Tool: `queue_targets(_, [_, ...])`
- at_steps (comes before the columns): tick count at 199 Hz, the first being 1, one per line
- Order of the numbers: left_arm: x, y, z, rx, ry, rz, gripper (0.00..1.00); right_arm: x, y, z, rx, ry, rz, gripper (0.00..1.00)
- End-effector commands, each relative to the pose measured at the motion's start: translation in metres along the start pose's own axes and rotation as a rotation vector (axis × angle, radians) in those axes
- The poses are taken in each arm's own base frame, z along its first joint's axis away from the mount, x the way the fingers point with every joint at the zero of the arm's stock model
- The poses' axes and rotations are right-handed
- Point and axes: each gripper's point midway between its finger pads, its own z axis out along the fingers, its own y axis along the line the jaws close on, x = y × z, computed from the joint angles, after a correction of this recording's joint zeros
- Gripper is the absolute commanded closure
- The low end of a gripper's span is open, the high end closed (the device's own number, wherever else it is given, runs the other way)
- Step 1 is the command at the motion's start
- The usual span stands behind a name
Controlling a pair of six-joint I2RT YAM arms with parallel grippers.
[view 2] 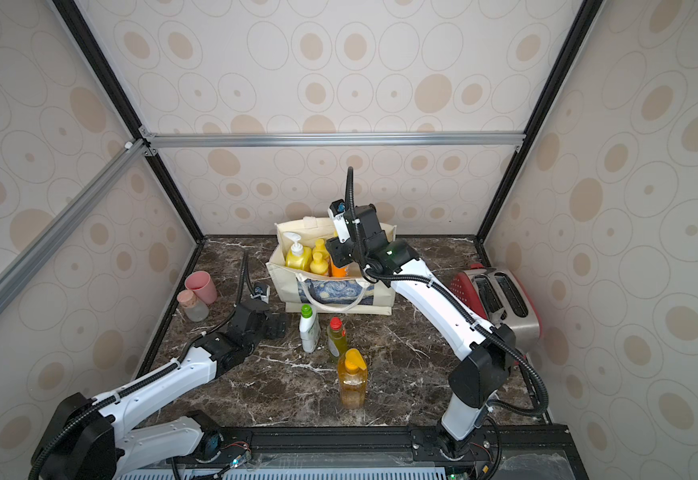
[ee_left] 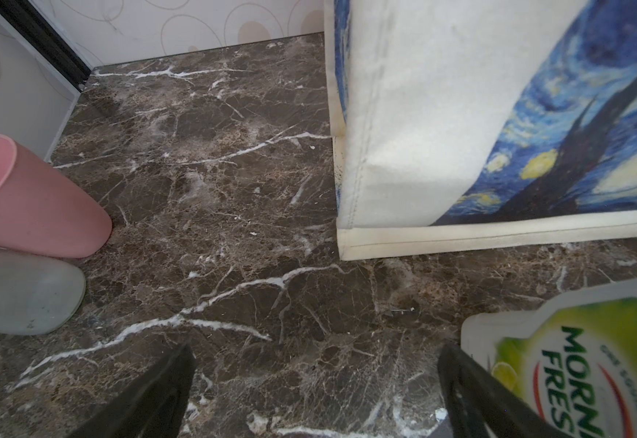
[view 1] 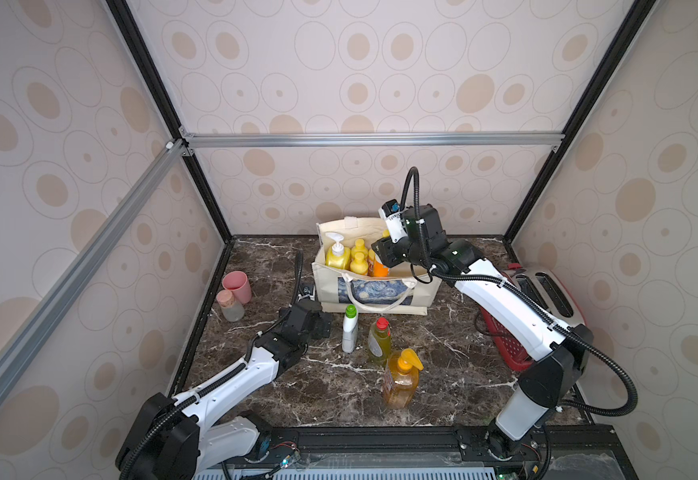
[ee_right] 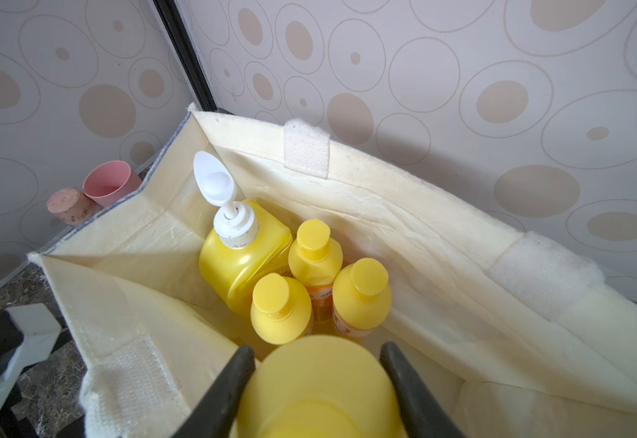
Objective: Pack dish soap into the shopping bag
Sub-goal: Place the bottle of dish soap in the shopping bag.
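The shopping bag (view 1: 380,291) (ee_right: 442,235) stands open at the back of the marble table. Inside stand a yellow white-pump bottle (ee_right: 241,258) and three small yellow-capped bottles (ee_right: 280,309). My right gripper (view 1: 382,257) (ee_right: 316,350) hangs over the bag's mouth, shut on another small orange bottle (view 1: 379,268) (ee_right: 320,390) by its yellow cap. In front of the bag stand a white green-capped bottle (view 1: 350,330) (ee_left: 574,360), a greenish red-capped bottle (view 1: 379,343) and a clear orange pump bottle (view 1: 401,380). My left gripper (view 1: 324,324) (ee_left: 316,349) is open and low, just left of the white bottle, holding nothing.
A pink cup (view 1: 237,286) and a cork-stoppered jar (view 1: 230,305) stand by the left wall. A red and steel toaster (view 1: 550,297) sits at the right, under my right arm.
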Motion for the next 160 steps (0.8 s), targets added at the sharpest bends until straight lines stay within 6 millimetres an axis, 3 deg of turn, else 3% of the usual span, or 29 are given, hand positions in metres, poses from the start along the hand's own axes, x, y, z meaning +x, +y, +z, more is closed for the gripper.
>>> queue_targets(1, [-0.013, 0.000, -0.004, 0.001, -0.022, -0.004, 0.01, -0.038, 0.002, -0.009, -0.015, -0.142, 0.016, 0.68])
queue_targets(160, [-0.014, 0.001, -0.005, 0.001, -0.031, -0.008, 0.01, 0.006, 0.005, 0.047, -0.036, -0.024, 0.040, 0.66])
